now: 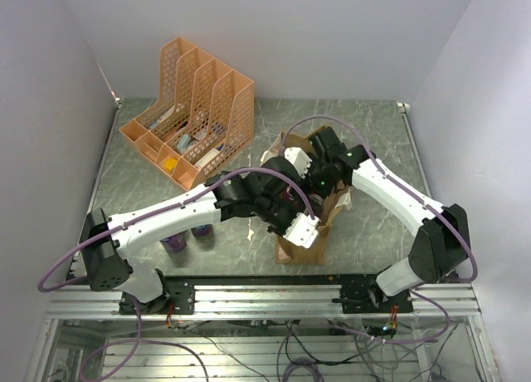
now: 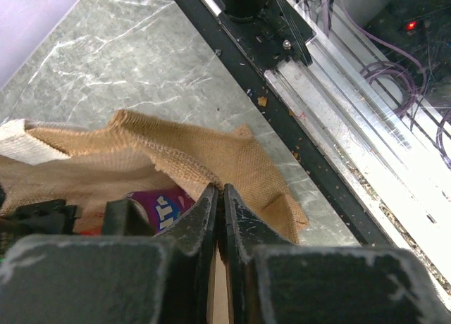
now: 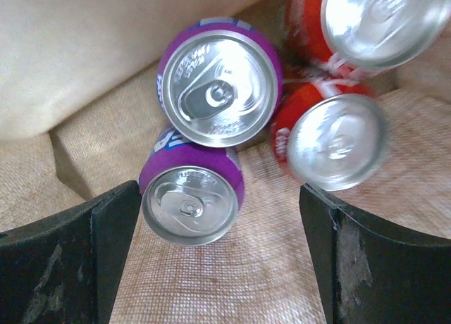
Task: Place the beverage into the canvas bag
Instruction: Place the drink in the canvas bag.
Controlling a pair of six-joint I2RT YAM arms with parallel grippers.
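My right gripper hangs mouth-down inside the bag, its fingers spread wide and holding nothing. Straight below, a purple can stands upright on the burlap floor between the two fingers, close to the left-hand one in the wrist view and well clear of the other. I see no contact between finger and can.

Just past it, touching or nearly so, stands a second purple can. Beside those, two red cans stand upright too, one near the other finger's side, the other further off at the edge of the view. All four sit inside the bag.

My left gripper is at the bag's near rim with its fingers pressed almost together, only a thin slit between them. The burlap edge runs down into that slit, so I read it as pinching the rim. A purple label shows in the bag's mouth beside it.

From above, both arms meet over the bag, which sits at mid-table near the front rail. Two loose purple cans stand under the left arm, well apart from the bag. An orange organiser stands at the far left.
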